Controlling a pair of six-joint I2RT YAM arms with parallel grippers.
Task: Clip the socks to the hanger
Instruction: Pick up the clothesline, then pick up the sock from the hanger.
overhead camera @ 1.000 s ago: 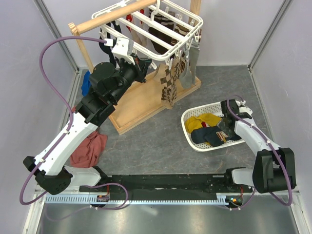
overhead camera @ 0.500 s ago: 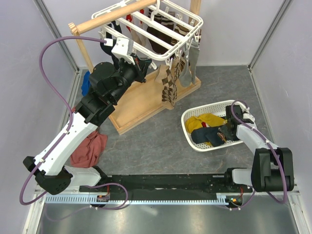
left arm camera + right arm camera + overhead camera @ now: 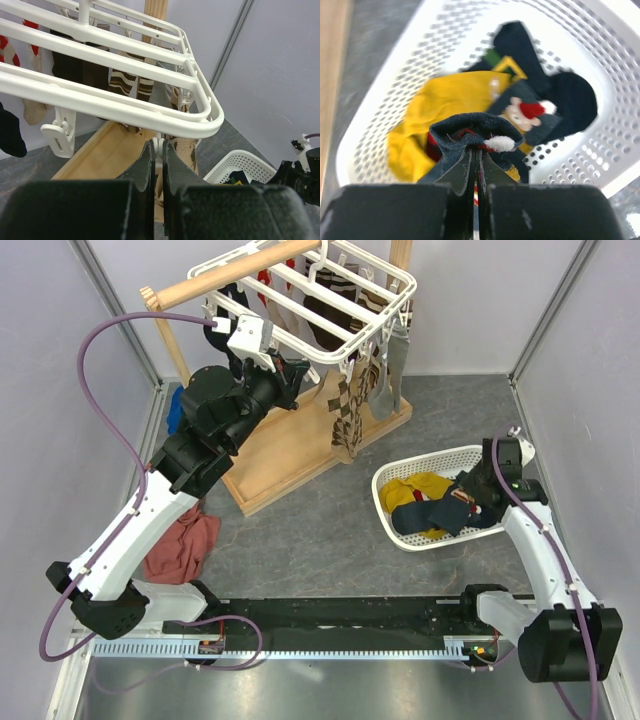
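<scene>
From above, the left hand (image 3: 287,375) is up under the hanger (image 3: 320,300); the right hand (image 3: 468,498) is over the basket (image 3: 378,492) on the bench (image 3: 320,530). Left wrist: that hand pinches a clip peg (image 3: 159,146). Right wrist: that hand pinches a fold of the navy sock (image 3: 470,127), above the yellow sock (image 3: 440,105). The sock looks soft, light and floppy, so its open end seems the best place to hold.

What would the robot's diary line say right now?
left fingers: shut on hanger clip | right fingers: shut on navy sock over basket

Pale lilac walls (image 3: 60,360) enclose grey floor (image 3: 330,530).
</scene>
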